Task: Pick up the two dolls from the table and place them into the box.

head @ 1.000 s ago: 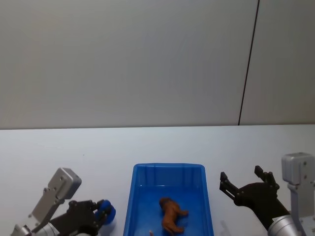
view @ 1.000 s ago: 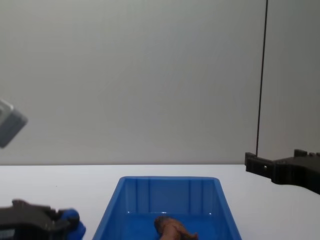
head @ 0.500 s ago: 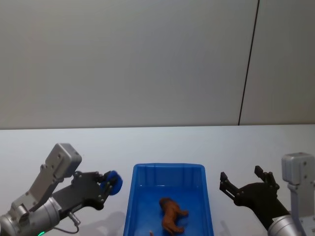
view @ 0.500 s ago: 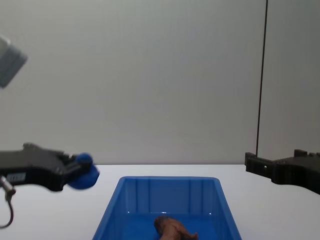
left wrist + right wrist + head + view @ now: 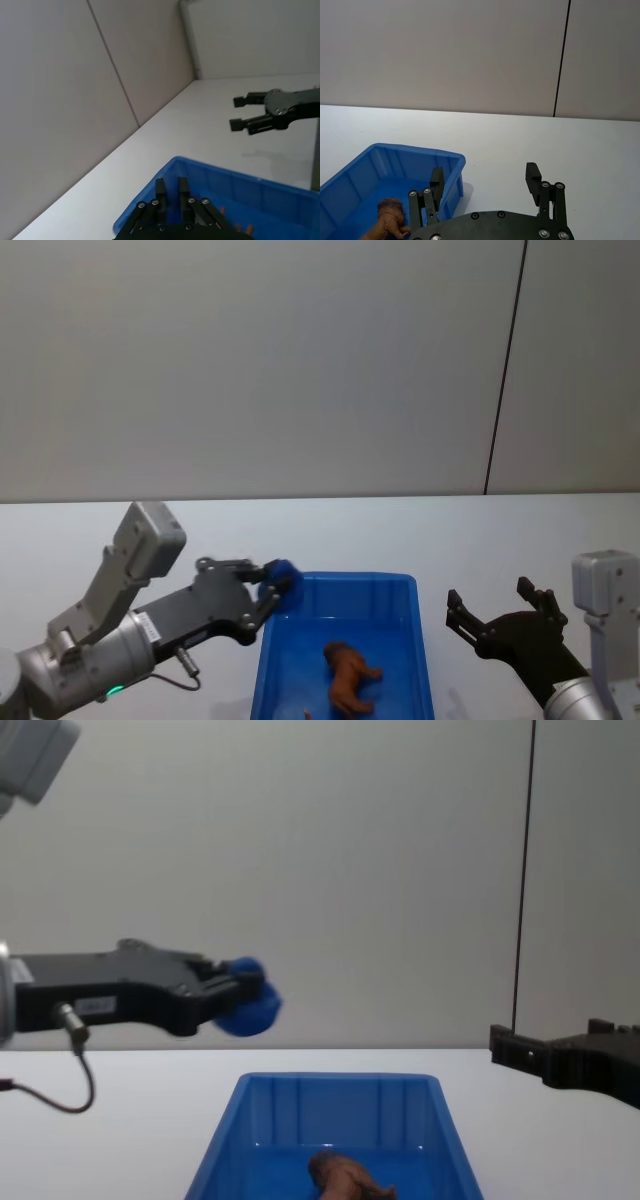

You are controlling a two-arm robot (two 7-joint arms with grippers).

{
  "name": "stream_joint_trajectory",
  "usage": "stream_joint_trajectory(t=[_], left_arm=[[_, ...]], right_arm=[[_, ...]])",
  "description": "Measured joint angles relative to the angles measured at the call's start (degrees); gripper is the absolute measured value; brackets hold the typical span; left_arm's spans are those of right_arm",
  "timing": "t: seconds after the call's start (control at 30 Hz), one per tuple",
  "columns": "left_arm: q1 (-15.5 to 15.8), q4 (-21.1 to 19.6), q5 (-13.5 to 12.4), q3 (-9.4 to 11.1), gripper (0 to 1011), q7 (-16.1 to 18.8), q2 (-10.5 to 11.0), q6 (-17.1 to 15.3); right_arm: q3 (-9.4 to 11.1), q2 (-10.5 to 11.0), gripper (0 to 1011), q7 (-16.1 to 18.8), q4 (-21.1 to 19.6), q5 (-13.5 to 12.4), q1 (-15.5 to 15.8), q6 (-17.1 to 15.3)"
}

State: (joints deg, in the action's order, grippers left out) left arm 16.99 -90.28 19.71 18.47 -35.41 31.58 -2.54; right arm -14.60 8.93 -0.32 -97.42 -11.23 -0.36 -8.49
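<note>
Chest view: left hand [image 5: 240, 995] has lifted blue doll [image 5: 247, 1010] above box [image 5: 300, 1120].

Black screwed left hand [image 5: 268, 590], silver arms, grey camera boxes.

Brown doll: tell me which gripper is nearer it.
Right. The right gripper hovers open just beside the box holding the brown doll; the left gripper, clamping the blue doll, is raised above the box's far-left corner.

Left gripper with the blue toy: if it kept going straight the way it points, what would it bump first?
Probably nothing soon: the left gripper, holding the blue plush, points across above the box. The right gripper sits farther along; depth is unclear.
</note>
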Motion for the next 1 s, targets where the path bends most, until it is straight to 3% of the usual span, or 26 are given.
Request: stream_joint_trajectory(t=[0.23,0.37,0.4,0.57,0.6,0.87,1.0], left_arm=[[2.2,1.5,1.5,1.3,344,-4.6,-2.5,0.9],[3.0,2.2,2.0,1.8,415,-6.1,-3.4,1.2],[3.1,2.3,2.0,1.9,485,-6.4,-3.6,1.2],[3.7,2.8,2.5,2.2,616,-7.6,-4.3,1.4],[3.9,2.9,2.6,2.3,682,-7.9,-4.5,1.5],[4.5,3.4,3.0,2.7,926,-9.1,-5.2,1.7],[4.6,3.6,3.1,2.8,1001,-9.5,-5.4,1.8]], right_arm=[[0.0,0.0,1001,0.0,0.0,0.0,0.0,0.0],[0.0,0.0,1001,0.0,0.0,0.0,0.0,0.0],[0.0,0.0,1001,0.0,0.0,0.0,0.0,0.0],[0.0,0.0,1001,0.0,0.0,0.0,0.0,0.0],[0.0,0.0,1001,0.0,0.0,0.0,0.0,0.0],[0.0,0.0,1001,0.0,0.0,0.0,0.0,0.0],[0.0,0.0,1001,0.0,0.0,0.0,0.0,0.0]])
